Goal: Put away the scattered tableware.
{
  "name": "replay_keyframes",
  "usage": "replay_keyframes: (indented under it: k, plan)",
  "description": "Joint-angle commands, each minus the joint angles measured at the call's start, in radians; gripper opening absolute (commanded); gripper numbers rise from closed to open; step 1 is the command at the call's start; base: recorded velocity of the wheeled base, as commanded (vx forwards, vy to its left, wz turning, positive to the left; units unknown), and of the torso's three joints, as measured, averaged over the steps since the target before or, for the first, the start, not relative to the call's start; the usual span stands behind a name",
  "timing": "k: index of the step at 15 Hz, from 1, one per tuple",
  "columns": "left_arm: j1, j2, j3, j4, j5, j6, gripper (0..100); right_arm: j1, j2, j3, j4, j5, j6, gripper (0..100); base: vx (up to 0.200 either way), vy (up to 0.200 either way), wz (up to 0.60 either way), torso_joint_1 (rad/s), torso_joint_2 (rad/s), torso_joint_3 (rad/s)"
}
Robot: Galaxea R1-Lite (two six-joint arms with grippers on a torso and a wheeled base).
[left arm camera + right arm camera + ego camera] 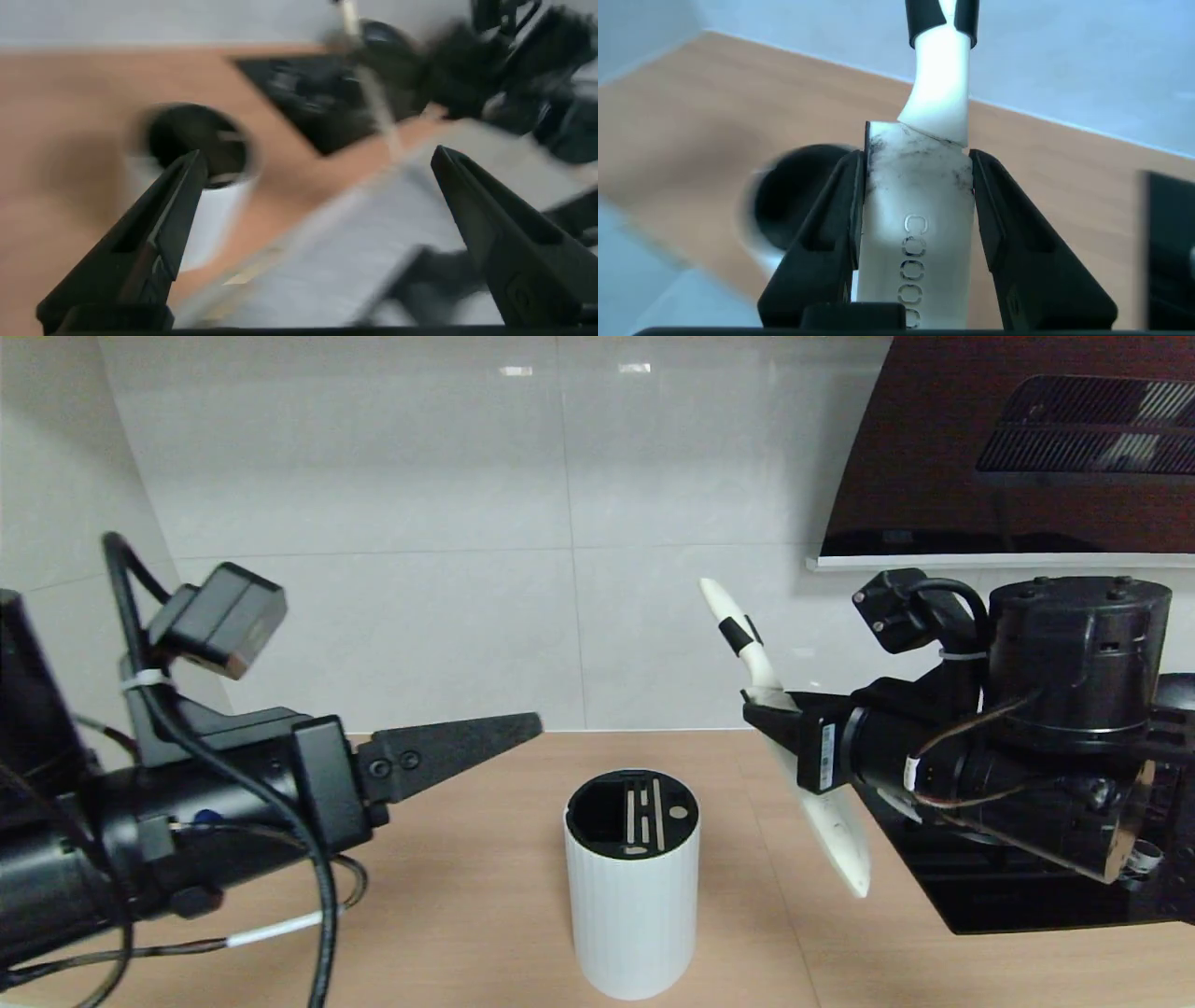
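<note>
Your right gripper [915, 161]: matt black fingers, plastic by the look.
Knife [837, 835] in it: smooth white, ceramic or plastic, you can't tell which. Blade is smudged grey near the handle; one black band on the grip.
Your left gripper [318, 159]: the same matt black, faintly grainy.
Holder [632, 896]: white, finely ribbed wall, matt, with a black insert on top.
Countertop [467, 915]: matt, wood-look.
Wall tiles [420, 476]: glossy white.
Cooktop [980, 896]: glossy black.
</note>
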Motion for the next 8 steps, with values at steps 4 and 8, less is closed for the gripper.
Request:
replay_keyframes:
  k: [4,8]
  plan:
    - [-0.096,0.216,0.127,-0.447,-0.003,-0.217,100,0.182,-0.001,0.021,0.001,-0.018,0.048,0,0.000,0.000,0.00,0.000,0.00,0.000]
    - [-0.114,0.275,0.134,-0.536,0.021,-0.217,100,0.259,0.025,0.020,-0.006,-0.019,0.096,0,0.000,0.000,0.00,0.000,0.00,0.000]
